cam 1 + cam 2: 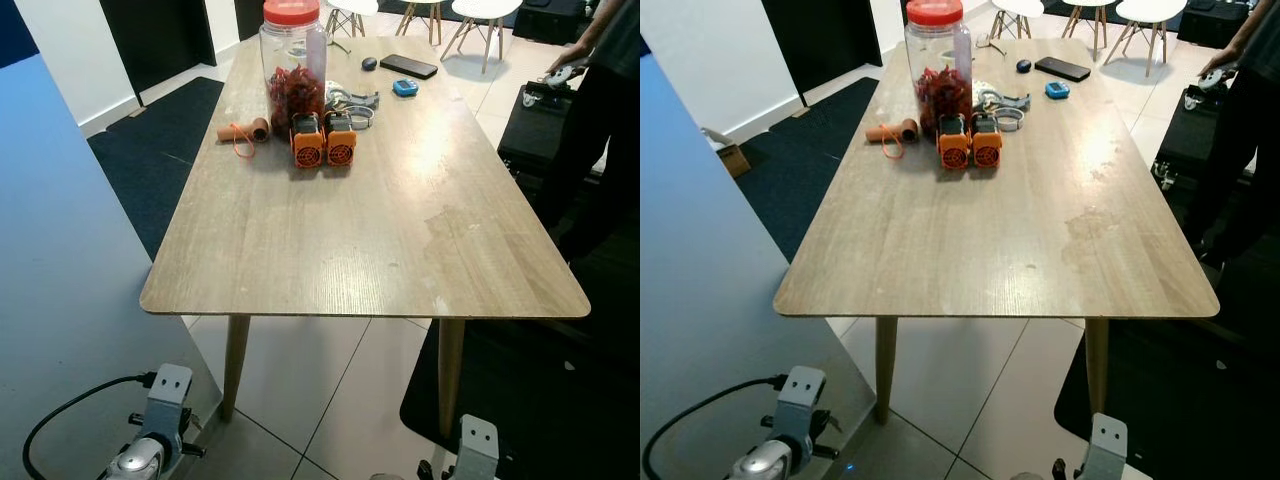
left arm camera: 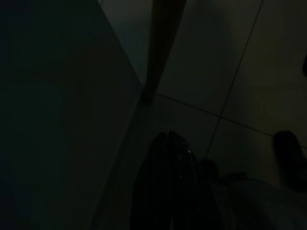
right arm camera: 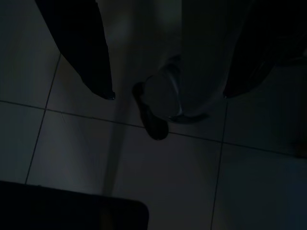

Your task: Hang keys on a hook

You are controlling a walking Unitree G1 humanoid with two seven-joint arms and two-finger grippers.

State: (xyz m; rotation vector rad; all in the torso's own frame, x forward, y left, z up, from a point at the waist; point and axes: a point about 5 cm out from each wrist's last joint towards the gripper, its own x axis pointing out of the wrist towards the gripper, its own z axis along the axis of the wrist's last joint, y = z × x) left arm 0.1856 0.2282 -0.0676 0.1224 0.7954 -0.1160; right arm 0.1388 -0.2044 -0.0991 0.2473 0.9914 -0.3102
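A long wooden table (image 1: 380,230) stands in front of me. At its far end, a bunch of silvery metal rings and clips (image 1: 352,103), too small to tell apart as keys, lies beside a tall jar (image 1: 293,60) with a red lid. Both arms hang low beside the table's near end, the left arm (image 1: 150,435) and the right arm (image 1: 477,448). In the dark left wrist view my left gripper (image 2: 169,143) looks shut over the tiled floor. In the right wrist view my right gripper (image 3: 168,96) is open and holds nothing.
Two orange devices (image 1: 323,140), a brown roll with an orange cord (image 1: 247,131), a blue object (image 1: 405,88), a black phone (image 1: 408,66) and a mouse (image 1: 369,63) share the far end. A person (image 1: 600,110) stands right. A blue-white panel (image 1: 70,270) is close left.
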